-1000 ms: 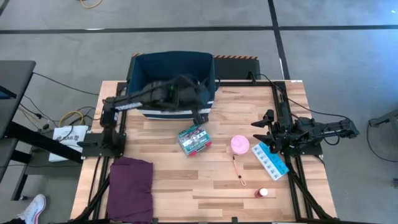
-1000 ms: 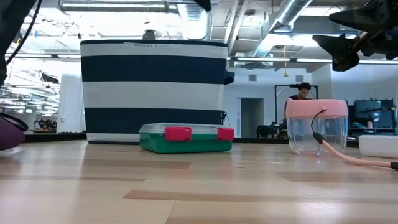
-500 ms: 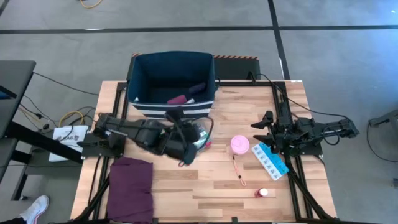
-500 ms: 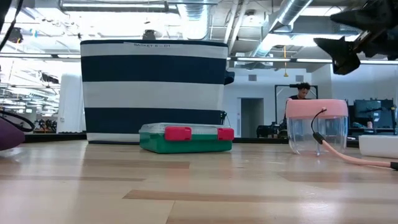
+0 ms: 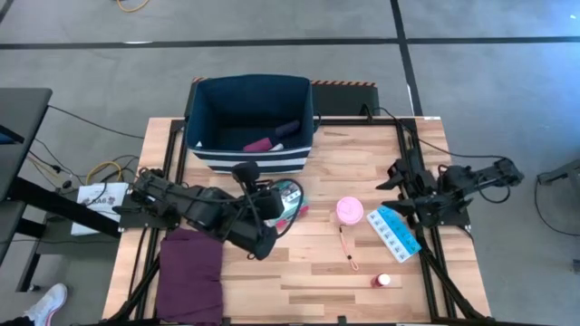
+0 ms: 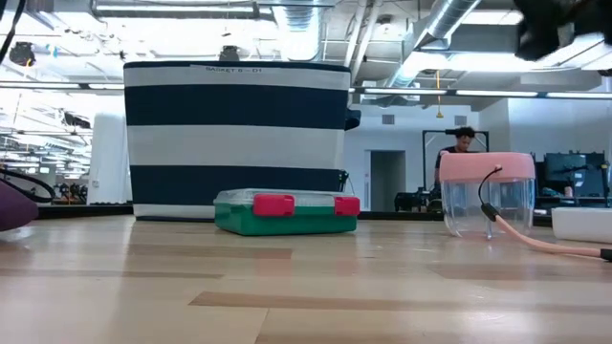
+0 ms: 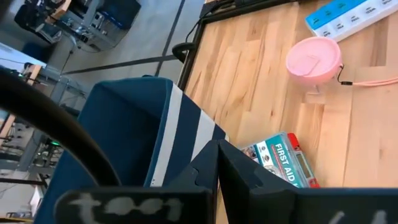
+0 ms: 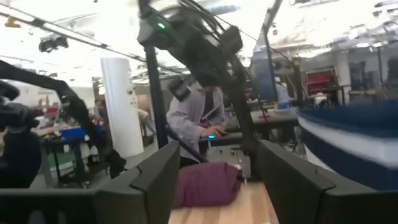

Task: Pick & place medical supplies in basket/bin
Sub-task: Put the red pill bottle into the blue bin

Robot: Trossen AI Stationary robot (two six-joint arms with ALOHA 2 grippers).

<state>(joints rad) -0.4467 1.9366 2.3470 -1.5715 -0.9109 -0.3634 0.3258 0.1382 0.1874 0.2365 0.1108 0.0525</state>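
- Now the left pincer [image 5: 288,201] hovers clenched and empty over the first-aid box [image 5: 288,195], with the navy bin [image 5: 250,124] just beyond it.
- Farther right of it, on the tabletop [image 5: 362,263], lie the pink tub [image 5: 350,211] and pill strip [image 5: 395,234].
- Right pincer [image 5: 396,174], released, hangs just beyond the pill strip.

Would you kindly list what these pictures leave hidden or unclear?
- Green-and-red clear first-aid box: high view, partly covered by the left gripper.
- Dark navy striped fabric bin: low view, its wall hides the contents.
- Folded purple cloth: low view, cut off by the edge.
- Small red-and-white bottle: high view, label too small.
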